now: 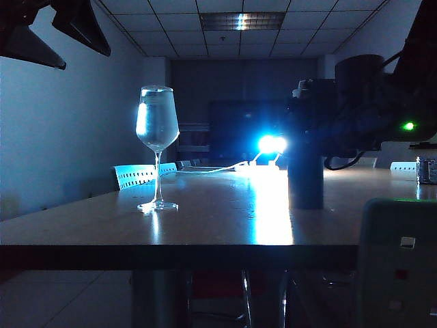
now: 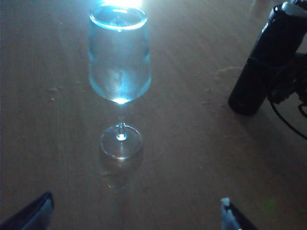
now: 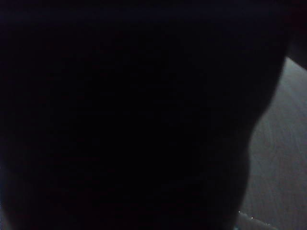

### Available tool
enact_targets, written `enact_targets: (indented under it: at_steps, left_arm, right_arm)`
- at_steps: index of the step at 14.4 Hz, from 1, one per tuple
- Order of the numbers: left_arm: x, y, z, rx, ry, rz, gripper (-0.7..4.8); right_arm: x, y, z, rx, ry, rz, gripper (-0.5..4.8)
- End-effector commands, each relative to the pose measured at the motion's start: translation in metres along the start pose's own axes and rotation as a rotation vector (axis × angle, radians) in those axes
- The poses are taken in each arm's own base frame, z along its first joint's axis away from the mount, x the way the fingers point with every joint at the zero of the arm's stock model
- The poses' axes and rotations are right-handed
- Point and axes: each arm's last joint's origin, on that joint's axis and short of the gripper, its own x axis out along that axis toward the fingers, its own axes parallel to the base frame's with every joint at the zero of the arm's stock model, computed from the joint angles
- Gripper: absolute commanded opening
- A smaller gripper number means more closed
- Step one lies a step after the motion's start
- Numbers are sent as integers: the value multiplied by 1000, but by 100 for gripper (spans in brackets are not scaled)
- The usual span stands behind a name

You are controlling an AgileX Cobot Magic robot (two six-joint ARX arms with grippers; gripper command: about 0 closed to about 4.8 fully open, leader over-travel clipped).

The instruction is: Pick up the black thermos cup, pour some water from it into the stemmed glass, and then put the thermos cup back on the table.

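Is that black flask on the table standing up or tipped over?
Upright. The black thermos cup stands on its base on the table, with the right gripper around its middle.

Black right arm (image 1: 362, 102) with green light (image 1: 408, 126) and dark cable (image 1: 338, 164).

Stemmed glass (image 1: 157, 130) upright on the worktop (image 1: 225, 219), left of centre; clear tulip bowl lit blue from behind, thin stem, round flat foot. It holds clear water. Black thermos cup (image 1: 305, 181) upright on the worktop, well to the glass's right: dark cylinder, top hidden by arm hardware. Worktop glossy brown wood-look, dark edge.
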Motion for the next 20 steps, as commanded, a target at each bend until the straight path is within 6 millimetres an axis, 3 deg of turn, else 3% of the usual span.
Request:
enact_targets:
  at_steps: [1, 3, 5, 6, 9, 11, 15, 20]
  left_arm:
    - [-1, -1, 1, 1, 2, -8, 479]
    - [-1, -1, 1, 0, 2, -8, 479]
    - [-1, -1, 1, 1, 2, -8, 479]
    - [-1, -1, 1, 1, 2, -8, 479]
    - [-2, -1, 1, 1, -1, -8, 479]
    - [-10, -2, 5, 6, -29, -4, 479]
    - [-57, -11, 16, 28, -134, 5, 479]
    - [-163, -33, -1, 56, -278, 21, 479]
  right_arm:
    - [0, 0, 5, -5, -22, -1, 166]
    - [0, 0, 5, -5, -22, -1, 183]
    - [0, 0, 5, -5, -22, -1, 453]
    - [0, 0, 5, -5, -22, -1, 479]
    - [-2, 0, 10, -5, -18, -10, 479]
    - [-15, -3, 18, -9, 13, -66, 479]
    - [-79, -7, 55, -4, -10, -51, 479]
    - [-204, -12, 145, 0, 34, 80, 479]
